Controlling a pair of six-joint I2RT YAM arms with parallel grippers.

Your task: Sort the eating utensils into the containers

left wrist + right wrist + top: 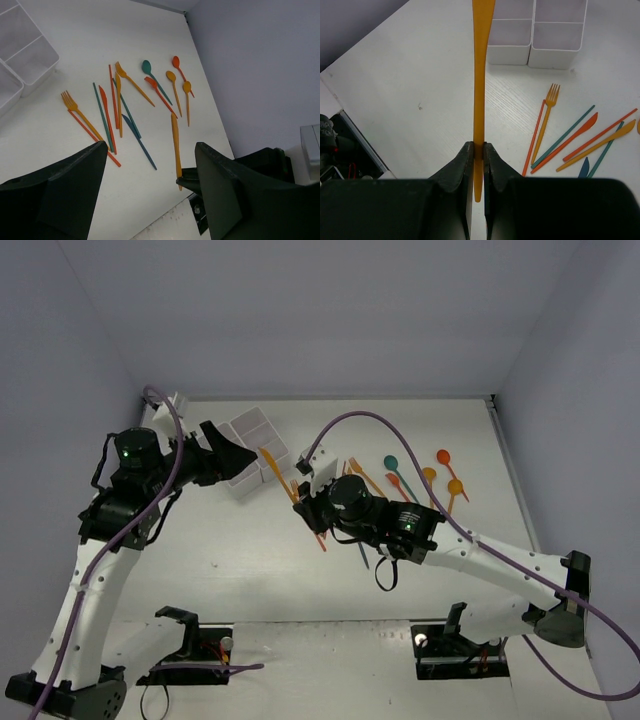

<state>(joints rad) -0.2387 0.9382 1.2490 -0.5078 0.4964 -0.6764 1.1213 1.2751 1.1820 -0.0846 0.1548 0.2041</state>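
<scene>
**Pinched orange knife (479, 75), blade toward white tray (555, 56)**

Saw no utensil in any tray compartment in view; only bare white floors in both wrist views. Found tray cut off at frame edges in both wrist views and partly covered by left arm in top view, so could not vouch for every compartment. Lost knife's far end past top edge of right wrist view; possibly over tray's near wall, hard to tell. Noted right gripper (477, 146) fingers pressed tight on knife handle, handle end poking out below pads. Noted left gripper (151, 147) fingers spread wide, gripping nothing, above table (165, 30). Logged other utensils loose on table, apart from tray: orange fork (67, 100), teal spoon (146, 66), red spoon (175, 61), orange spoons (171, 76), blue knife (140, 142), plus thin red, teal and orange pieces lying close together, some crossing. Could not sort forks from knives among those thin handles.
</scene>
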